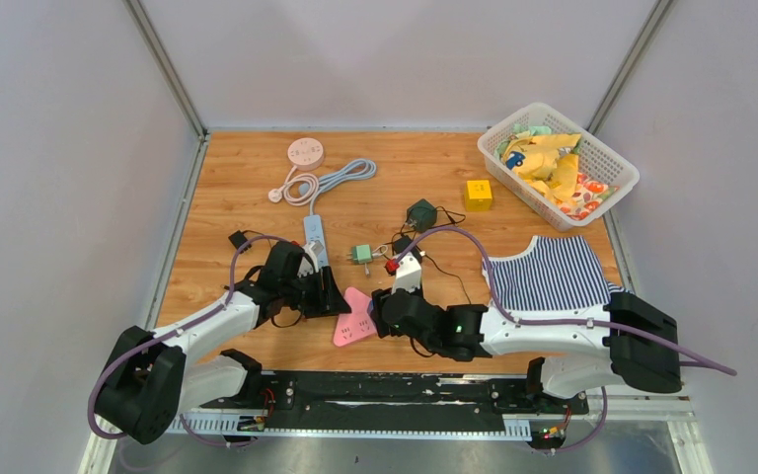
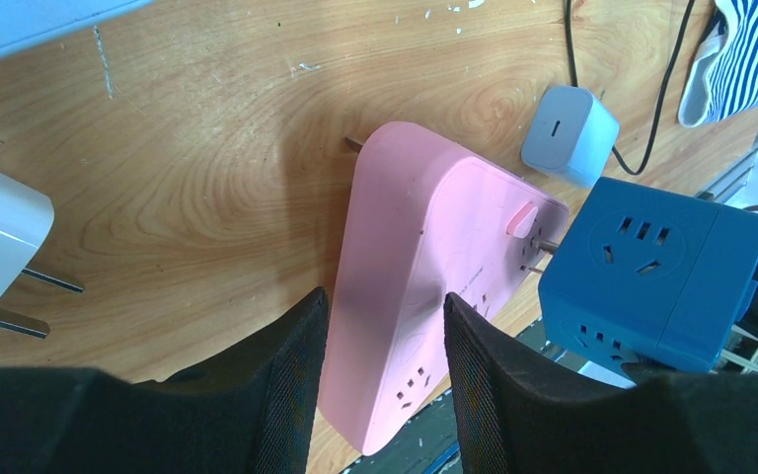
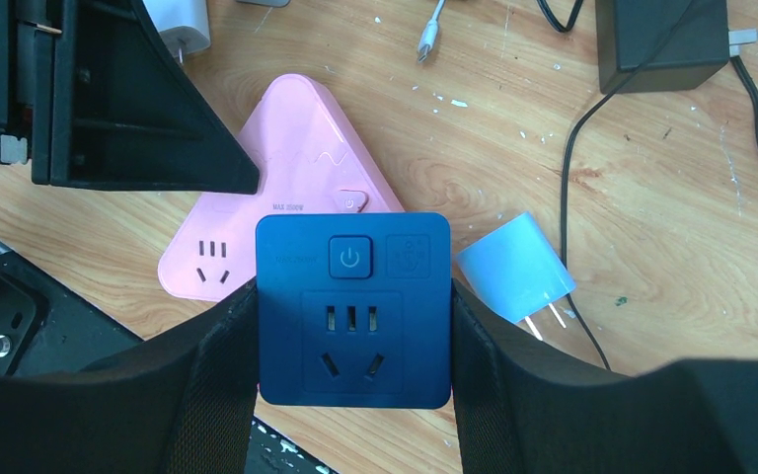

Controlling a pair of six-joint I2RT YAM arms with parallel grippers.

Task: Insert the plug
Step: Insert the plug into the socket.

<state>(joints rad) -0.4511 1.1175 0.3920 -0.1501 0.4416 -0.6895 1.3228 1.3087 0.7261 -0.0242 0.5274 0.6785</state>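
Note:
A pink triangular socket adapter [image 1: 353,318] [image 2: 424,247] [image 3: 296,148] is held tilted above the wooden table near the front edge. My left gripper [image 1: 334,296] [image 2: 385,296] holds it by its left edge; the pink body shows between the fingers, which clamp it. My right gripper [image 1: 387,311] [image 3: 353,296] is shut on a dark blue cube socket [image 3: 353,316] [image 2: 642,267], holding it by its two sides just above the pink adapter's right corner. The cube's power button and socket face the right wrist camera. Its plug pins point at the pink adapter's face.
A light blue charger [image 3: 513,267] [image 2: 570,133] lies just right of the cube. Behind are a black adapter [image 1: 420,212], green plug [image 1: 360,254], white power strip [image 1: 314,237], round socket [image 1: 305,151] and yellow cube [image 1: 478,194]. A white basket [image 1: 620,168] and striped cloth [image 1: 553,276] sit right.

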